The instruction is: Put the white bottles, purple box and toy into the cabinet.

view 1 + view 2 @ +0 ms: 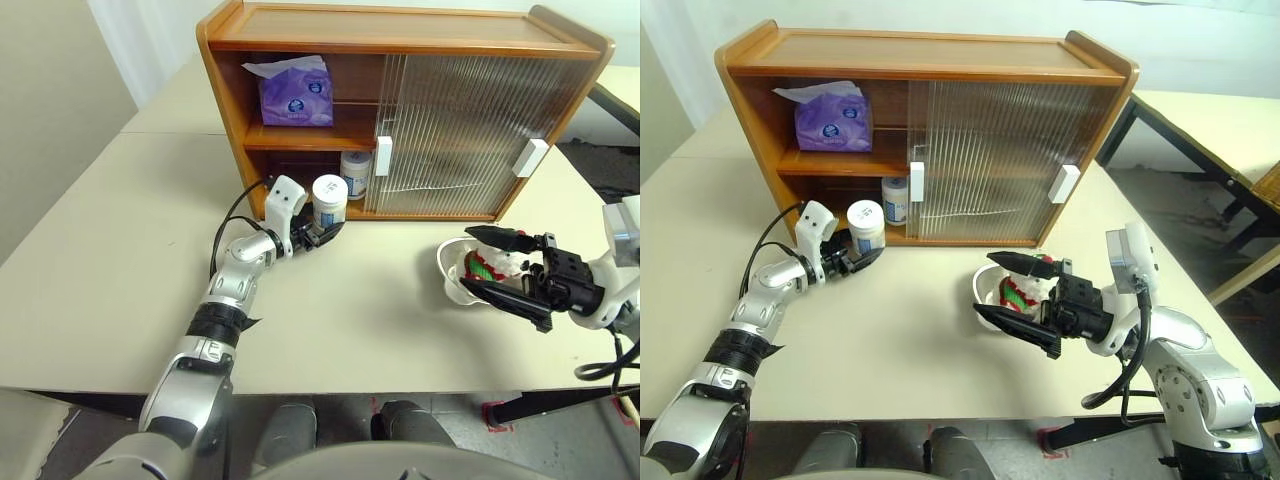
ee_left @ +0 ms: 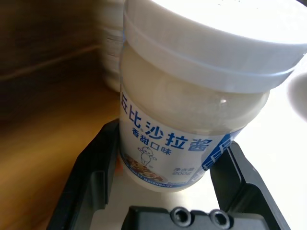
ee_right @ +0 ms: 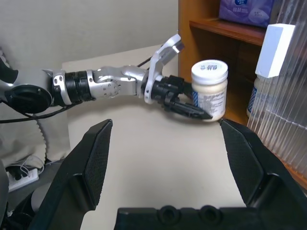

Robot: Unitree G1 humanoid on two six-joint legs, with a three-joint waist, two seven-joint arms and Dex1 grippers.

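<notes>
Left arm [image 1: 235, 285] reaching forward, fingers [image 2: 91, 177] clamped around a load, right gripper [image 1: 505, 270] level, fingers spread wide

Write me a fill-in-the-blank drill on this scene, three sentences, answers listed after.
1. The purple box lies on the cabinet's ______ shelf.
2. The left claw is closed around a white ______, in front of the cabinet's open side.
3. The right claw hangs with its jaws ______ above the toy, which lies in a white bowl on the table.

Missing words: upper; bottle; open
</notes>
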